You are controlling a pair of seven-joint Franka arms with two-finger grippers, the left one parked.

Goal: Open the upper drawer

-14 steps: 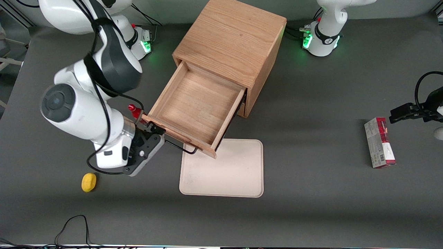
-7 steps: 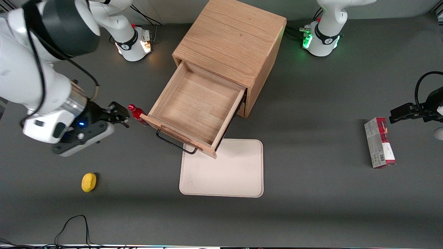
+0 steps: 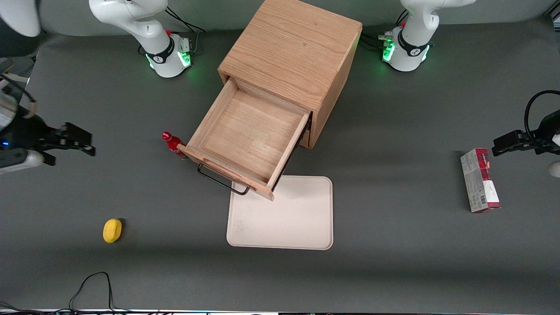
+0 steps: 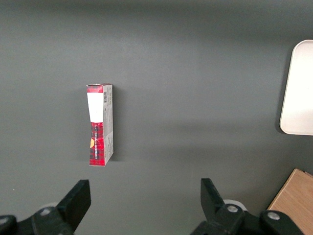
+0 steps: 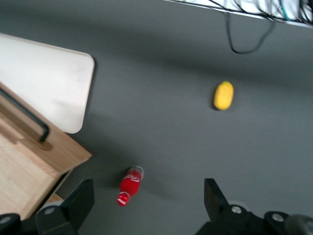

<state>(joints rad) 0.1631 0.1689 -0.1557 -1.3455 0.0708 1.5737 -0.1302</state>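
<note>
the upper drawer (image 3: 249, 138) stands pulled well out of the cabinet (image 3: 294, 52), its bare wooden floor open to view and its front board, with the black handle (image 3: 221, 180), overhanging the edge of the cream tray (image 3: 284, 218). judged from that, the opening itself looks done and the step in hand is the retreat. the gripper (image 3: 72, 141) hangs well apart from the drawer, out toward the working arm's end of the table, its fingers spread wide and holding nothing; the right wrist view shows the two fingers (image 5: 73, 203) with clear space between them, looking down on the table. a small red bottle (image 3: 173, 143) stands just beside the drawer's front corner, and a yellow lemon-like thing (image 3: 112, 230) lies nearer the front camera, well apart from both. a red box (image 3: 479, 180) lies toward the parked arm's end. the next move probably calls for little more than bringing the arm to rest clear of the cabinet; if the drawer needed more travel, the gripper would have to return to the handle while missing the bottle, which sits close enough to be knocked over.
</note>
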